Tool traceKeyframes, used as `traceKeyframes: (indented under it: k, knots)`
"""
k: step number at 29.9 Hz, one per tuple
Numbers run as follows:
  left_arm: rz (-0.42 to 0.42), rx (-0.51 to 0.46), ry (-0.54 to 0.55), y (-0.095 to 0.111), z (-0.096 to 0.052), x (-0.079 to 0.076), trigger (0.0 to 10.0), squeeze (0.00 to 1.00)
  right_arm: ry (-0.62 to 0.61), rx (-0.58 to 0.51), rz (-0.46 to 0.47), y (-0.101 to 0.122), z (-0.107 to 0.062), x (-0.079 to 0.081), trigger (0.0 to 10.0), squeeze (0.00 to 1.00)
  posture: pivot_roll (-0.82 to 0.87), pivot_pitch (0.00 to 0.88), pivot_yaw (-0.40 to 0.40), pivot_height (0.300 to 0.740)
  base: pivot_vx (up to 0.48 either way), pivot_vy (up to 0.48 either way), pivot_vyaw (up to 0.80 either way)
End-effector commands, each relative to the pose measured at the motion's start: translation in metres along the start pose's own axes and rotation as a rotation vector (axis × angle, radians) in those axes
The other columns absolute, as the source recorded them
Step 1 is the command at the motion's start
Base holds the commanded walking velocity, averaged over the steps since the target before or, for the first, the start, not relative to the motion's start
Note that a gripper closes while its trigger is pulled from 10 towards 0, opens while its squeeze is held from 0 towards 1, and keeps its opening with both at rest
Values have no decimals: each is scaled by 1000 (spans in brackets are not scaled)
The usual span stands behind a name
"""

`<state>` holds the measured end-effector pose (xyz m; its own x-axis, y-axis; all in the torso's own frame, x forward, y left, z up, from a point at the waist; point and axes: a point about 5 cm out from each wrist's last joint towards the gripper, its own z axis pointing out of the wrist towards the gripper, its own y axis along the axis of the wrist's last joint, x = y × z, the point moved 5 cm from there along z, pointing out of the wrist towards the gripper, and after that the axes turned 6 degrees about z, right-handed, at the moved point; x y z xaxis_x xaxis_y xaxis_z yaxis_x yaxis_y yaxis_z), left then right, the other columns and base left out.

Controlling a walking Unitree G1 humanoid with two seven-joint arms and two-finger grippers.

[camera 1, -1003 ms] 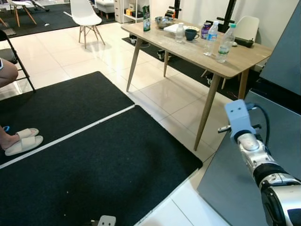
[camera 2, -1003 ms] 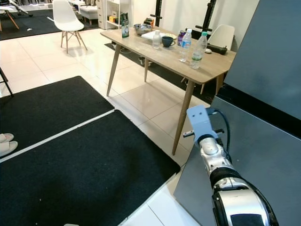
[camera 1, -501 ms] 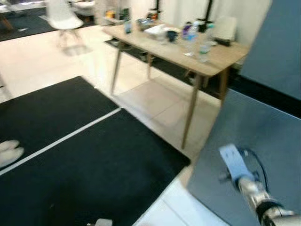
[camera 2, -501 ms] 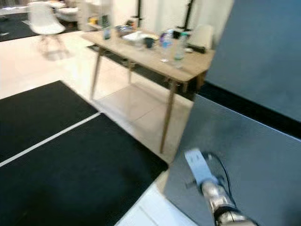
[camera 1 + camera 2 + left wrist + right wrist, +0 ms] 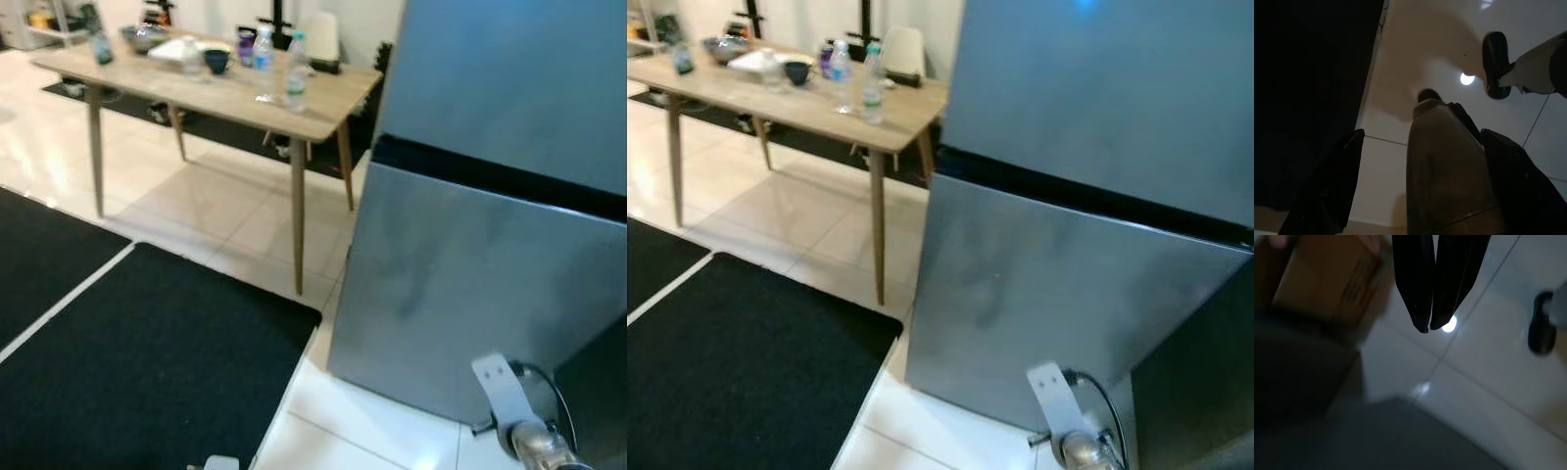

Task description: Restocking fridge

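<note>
Across the right half of your head views stands the grey fridge [image 5: 1068, 294], its top cut off. The left gripper [image 5: 1420, 161] is open and empty above white floor tiles [image 5: 1396, 73]. The right gripper [image 5: 1429, 328] hangs clenched, empty. Upper left, a blurry wooden table [image 5: 294, 113] carries small water bottles [image 5: 294, 83].

Brushed grey metal fridge [image 5: 490, 245], pale wooden table [image 5: 225, 93], glossy white floor tiles [image 5: 206, 211], matt black carpet [image 5: 147, 362].
</note>
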<state>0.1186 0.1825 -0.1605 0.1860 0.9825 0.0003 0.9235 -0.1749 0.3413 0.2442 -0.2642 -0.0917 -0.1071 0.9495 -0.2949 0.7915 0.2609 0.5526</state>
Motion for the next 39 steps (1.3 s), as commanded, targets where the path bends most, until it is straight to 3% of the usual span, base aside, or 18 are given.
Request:
traceKeyframes:
  k: [1,6,15,39]
  knots:
    - [-14,52,-29,-16,0,-11,10000,0,-1,15,-10,-6,-1,-2,10000,0,-55,0,-79,740,0,0,-800]
    - [-2,54,-47,-16,-1,-13,10000,0,18,76,-30,-32,-5,3,10000,0,-57,0,-80,740,0,0,0]
    - [3,55,-53,-15,0,-16,10000,0,37,133,-26,-53,-9,10,10000,0,-59,0,-76,740,0,0,0]
    - [12,41,-68,-6,2,-23,10000,0,68,172,-49,-69,-12,19,10000,0,-66,0,-66,740,207,0,0]
